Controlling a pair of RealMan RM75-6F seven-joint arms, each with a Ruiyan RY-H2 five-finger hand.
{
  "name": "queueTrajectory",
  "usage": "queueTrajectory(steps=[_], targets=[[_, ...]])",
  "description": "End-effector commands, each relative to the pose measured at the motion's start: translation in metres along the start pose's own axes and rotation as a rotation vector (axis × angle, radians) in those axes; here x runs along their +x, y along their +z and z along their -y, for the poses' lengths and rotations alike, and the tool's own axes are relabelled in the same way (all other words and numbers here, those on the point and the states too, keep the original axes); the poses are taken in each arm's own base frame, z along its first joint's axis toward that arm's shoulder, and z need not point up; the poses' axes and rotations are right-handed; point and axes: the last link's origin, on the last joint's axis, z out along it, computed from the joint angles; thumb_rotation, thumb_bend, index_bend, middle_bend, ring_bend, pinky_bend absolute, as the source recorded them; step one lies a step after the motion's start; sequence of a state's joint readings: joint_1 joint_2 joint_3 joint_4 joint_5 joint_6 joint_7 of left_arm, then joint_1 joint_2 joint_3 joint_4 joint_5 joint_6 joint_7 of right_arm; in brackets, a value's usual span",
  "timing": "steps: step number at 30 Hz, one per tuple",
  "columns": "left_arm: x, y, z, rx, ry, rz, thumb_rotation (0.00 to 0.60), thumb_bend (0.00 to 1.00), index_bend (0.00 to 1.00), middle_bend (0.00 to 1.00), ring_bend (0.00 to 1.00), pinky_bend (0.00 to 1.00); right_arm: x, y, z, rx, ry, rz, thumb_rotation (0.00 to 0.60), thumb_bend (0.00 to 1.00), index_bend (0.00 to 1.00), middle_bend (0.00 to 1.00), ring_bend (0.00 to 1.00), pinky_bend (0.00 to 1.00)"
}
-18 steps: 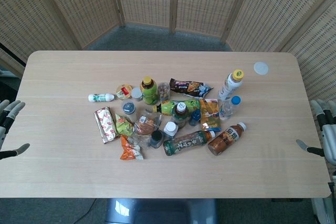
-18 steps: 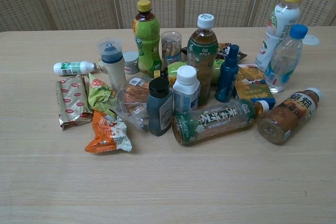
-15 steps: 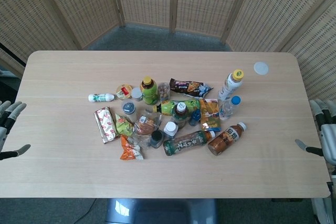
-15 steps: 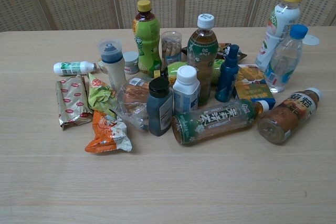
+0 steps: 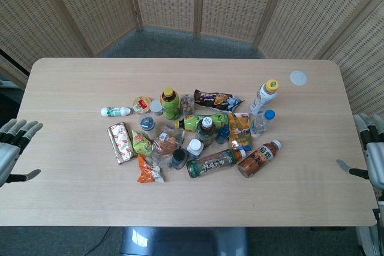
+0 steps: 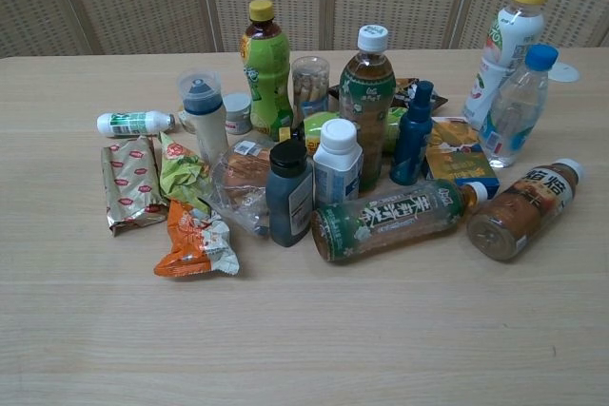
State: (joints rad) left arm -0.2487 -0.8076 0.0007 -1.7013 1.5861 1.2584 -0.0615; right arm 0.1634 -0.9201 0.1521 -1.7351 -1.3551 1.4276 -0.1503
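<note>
While the wooden table (image 5: 78, 202) fills most of the head view, both hands sit off its edges with fingers spread and nothing in them: the left hand (image 5: 13, 149) at nine o'clock, released, and the right hand (image 5: 371, 157) at three o'clock, likewise released; neither shows in the chest view. Nearest the right hand, toward its nine o'clock, a brown tea bottle (image 5: 258, 158) lies on its side, with a green tea bottle (image 5: 216, 162) lying just beside it. Nearest the left hand, at its three o'clock and well apart, lies a gold snack bar (image 5: 120, 142), with an orange snack packet (image 5: 148, 170) at that bar's four o'clock. A small white bottle (image 5: 115, 111) lies flat at the bar's twelve o'clock. A white lid (image 5: 298, 78) sits alone at the pile's two o'clock.
</note>
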Motion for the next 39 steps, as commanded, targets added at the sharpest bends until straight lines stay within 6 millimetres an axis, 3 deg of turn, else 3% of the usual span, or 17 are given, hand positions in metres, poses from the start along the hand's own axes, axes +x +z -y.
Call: queueTrajectory(steps=[1, 14, 27, 39], targets=[[-0.006, 0.013, -0.002, -0.038, 0.029, 0.087, 0.536, 0.17, 0.0, 0.0, 0.0, 0.0, 0.002, 0.0, -0.001, -0.004, -0.003, -0.003, 0.51, 0.02, 0.0, 0.0, 0.0, 0.0], [-0.03, 0.076, -0.031, -0.15, 0.062, 0.275, 0.465, 0.17, 0.0, 0.0, 0.0, 0.0, 0.009, -0.006, -0.012, -0.05, -0.019, -0.01, 0.512, 0.03, 0.0, 0.0, 0.0, 0.0], [-0.065, 0.143, -0.072, -0.221, 0.095, 0.367, 0.465, 0.17, 0.0, 0.0, 0.0, 0.0, 0.02, -0.018, -0.028, -0.109, -0.042, -0.027, 0.514, 0.03, 0.0, 0.0, 0.0, 0.0], [-0.085, 0.187, -0.105, -0.258, 0.109, 0.389, 0.465, 0.17, 0.0, 0.0, 0.0, 0.0, 0.031, -0.026, -0.038, -0.148, -0.063, -0.048, 0.514, 0.02, 0.0, 0.0, 0.0, 0.0]])
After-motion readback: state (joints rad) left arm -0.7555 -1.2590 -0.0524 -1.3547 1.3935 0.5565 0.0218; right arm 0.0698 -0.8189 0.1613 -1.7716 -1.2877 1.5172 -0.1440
